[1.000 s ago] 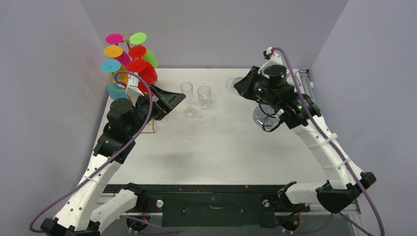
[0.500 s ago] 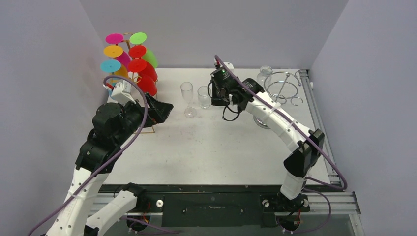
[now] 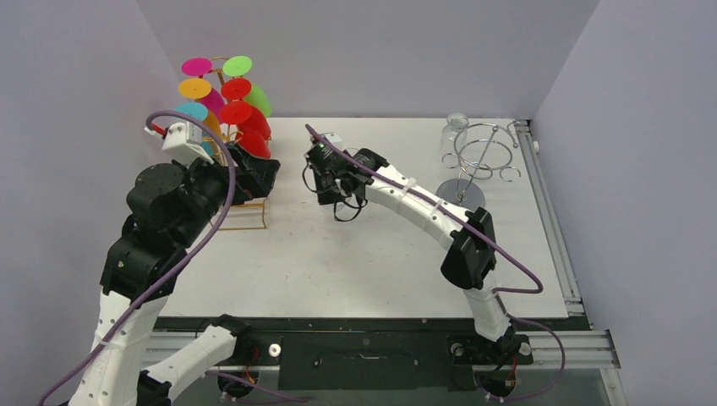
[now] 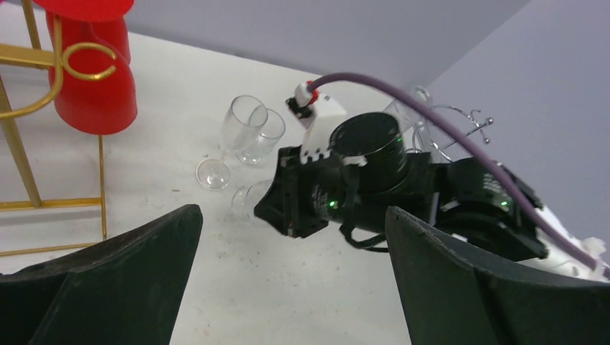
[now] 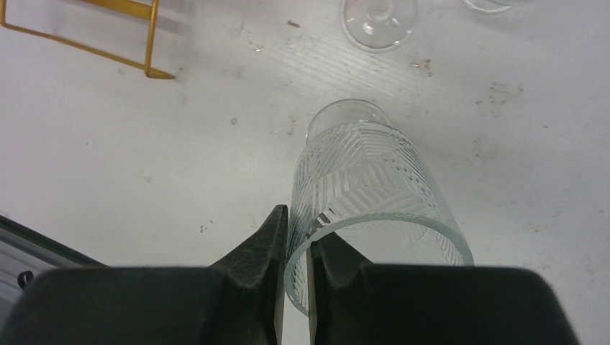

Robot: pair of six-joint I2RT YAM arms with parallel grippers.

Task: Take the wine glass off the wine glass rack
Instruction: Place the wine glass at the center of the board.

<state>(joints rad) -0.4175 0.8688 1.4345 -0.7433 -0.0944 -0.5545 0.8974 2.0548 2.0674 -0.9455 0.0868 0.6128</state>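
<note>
The table (image 3: 355,254) fills the overhead view. At its upper left stands a gold rack (image 3: 243,226) loaded with coloured cups (image 3: 241,114). At the upper right, well apart, is a wire rack (image 3: 463,194) with one clear hung glass (image 3: 454,127) at its upper-left ring. How that glass hangs is too small to tell.

The left gripper (image 4: 291,212) sits just beside the gold rack, its jaws spread wide and holding nothing. The right gripper (image 5: 296,230), at upper centre of the overhead view, is pinched nearly closed on the rim of a cut glass (image 5: 367,187). One finger is inside the bowl and one outside, and the glass points away from the wrist camera, above the table. I judge this to be the wine glass, already off the wire rack and far from it.

It should be light and stiff, but smooth and brittle. A rim pinch loads the thinnest wall, and the bowl could swing or slip. A hold lower on the bowl or on a stem would be safer, and setting it down wants a gentle touch.

Whether the cut glass has a stem or foot cannot be told, since the right wrist view looks along it. Overhead, the right arm (image 3: 423,207) covers it and the flute (image 4: 234,133) standing near it. At the top edge of the right wrist view a glass foot (image 5: 379,18) is cut off.
</note>
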